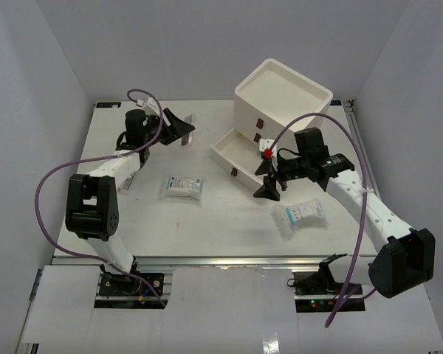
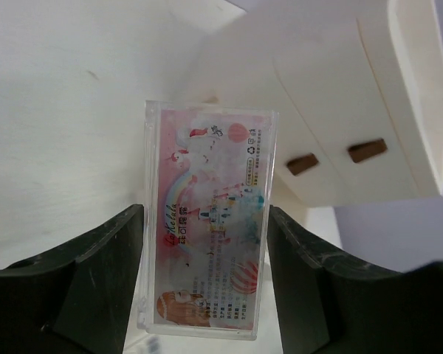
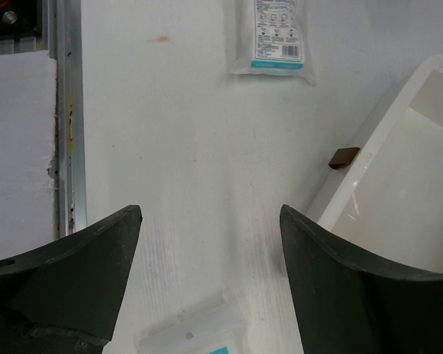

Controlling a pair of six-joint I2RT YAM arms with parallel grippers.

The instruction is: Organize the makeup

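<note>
A pinkish sachet point(image 2: 207, 251) in a clear flat case stands upright between my left gripper's point(image 2: 205, 214) fingers, which press on both of its long edges. In the top view that left gripper point(image 1: 183, 130) is at the table's back left, its sachet point(image 1: 190, 122) pointing toward the drawer box. One white packet with teal print point(image 1: 183, 186) lies mid-table. Another white packet point(image 1: 303, 216) lies to the right, by my right arm. My right gripper point(image 1: 269, 183) hovers open and empty in front of the pulled-out drawer. Its wrist view shows the right gripper point(image 3: 210, 221) over bare table, a packet point(image 3: 277, 37) beyond it and another packet's edge point(image 3: 199, 335) below.
The big white three-drawer box point(image 1: 280, 96) stands at the back right, its bottom drawer point(image 1: 236, 151) pulled out toward the middle. Brown knobs point(image 2: 368, 150) show on its front. The table's metal rail point(image 3: 66, 110) runs along the near edge.
</note>
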